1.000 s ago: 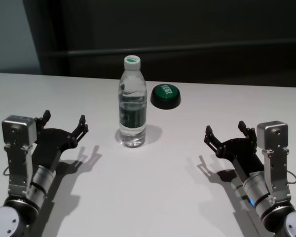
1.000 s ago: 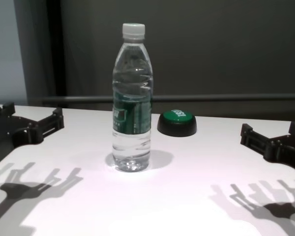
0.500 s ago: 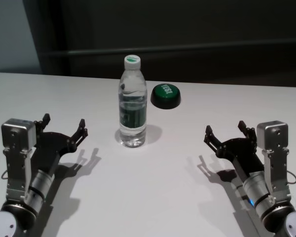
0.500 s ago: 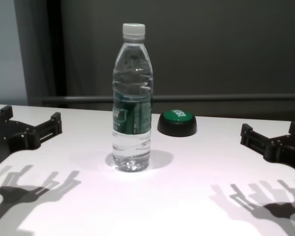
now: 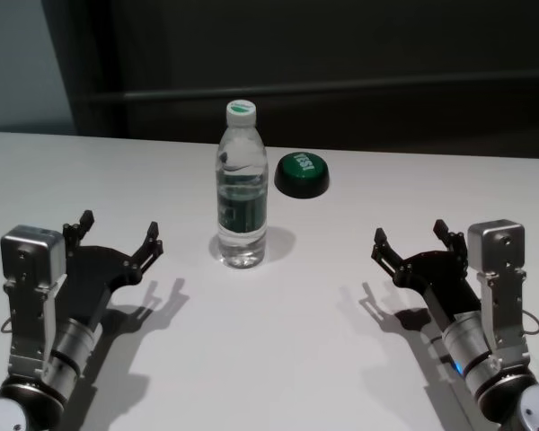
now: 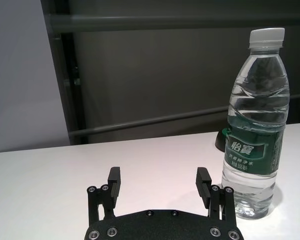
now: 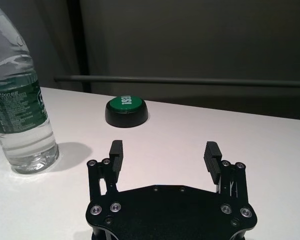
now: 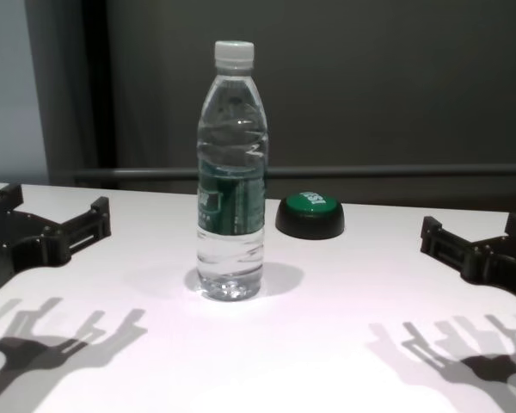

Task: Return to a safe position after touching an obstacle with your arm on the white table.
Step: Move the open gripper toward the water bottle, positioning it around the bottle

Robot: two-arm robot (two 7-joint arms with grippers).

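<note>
The obstacle, a clear water bottle (image 5: 242,187) with a white cap and dark green label, stands upright on the white table (image 5: 278,341). It also shows in the chest view (image 8: 230,172), the left wrist view (image 6: 256,125) and the right wrist view (image 7: 18,105). My left gripper (image 5: 117,233) is open and empty, low at the near left, apart from the bottle; it shows in its wrist view (image 6: 160,186) and the chest view (image 8: 52,225). My right gripper (image 5: 411,241) is open and empty at the near right (image 7: 162,156) (image 8: 473,243).
A low green dome button (image 5: 301,174) on a black base sits behind and right of the bottle (image 8: 310,215) (image 7: 126,111). A dark wall with a horizontal rail (image 8: 370,172) runs behind the table's far edge.
My left gripper has drawn back toward me and slightly lower, away from the bottle. The bottle, the button and my right arm have not moved.
</note>
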